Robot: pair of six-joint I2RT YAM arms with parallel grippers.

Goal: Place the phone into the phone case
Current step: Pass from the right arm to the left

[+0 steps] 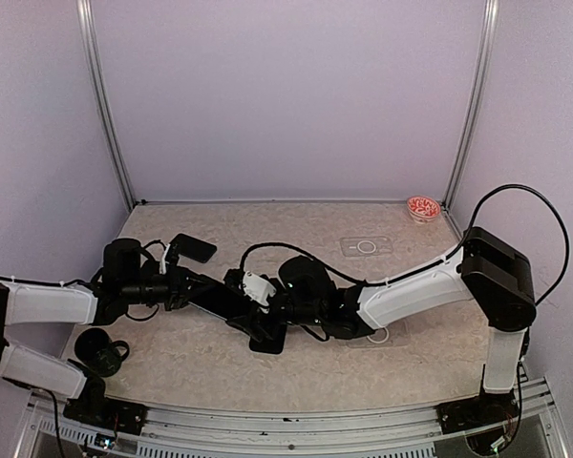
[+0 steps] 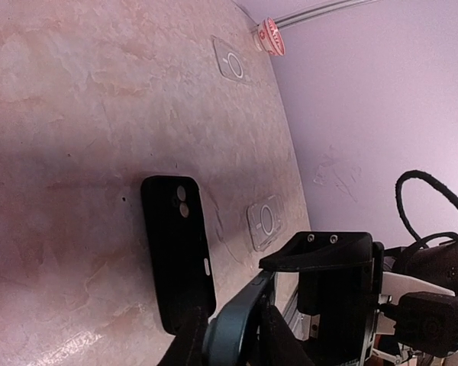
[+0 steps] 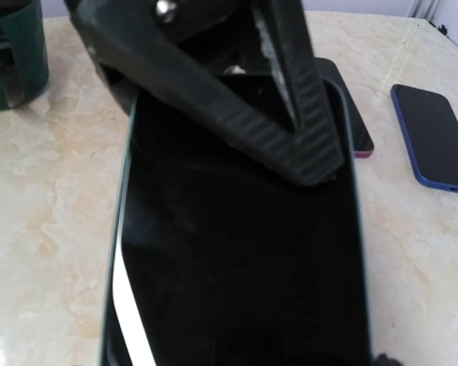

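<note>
The phone (image 3: 237,252), dark teal at the rim with a black screen, hangs in the air between both arms at the table's middle. My left gripper (image 2: 233,334) is closing on one edge of the phone (image 2: 240,309), one finger on each face. From the other side my right gripper (image 1: 274,307) holds the phone. Its fingers are hidden behind the screen in the right wrist view. The black phone case (image 2: 179,244), with two round camera holes, lies flat on the table just beside and below the phone.
A blue phone (image 3: 435,145) and a dark flat thing with a pink edge (image 3: 355,130) lie beyond the held phone. Two clear cases (image 1: 366,246) (image 1: 382,334) lie on the right. A dark mug (image 1: 100,351) stands near left, a red dish (image 1: 423,208) far right.
</note>
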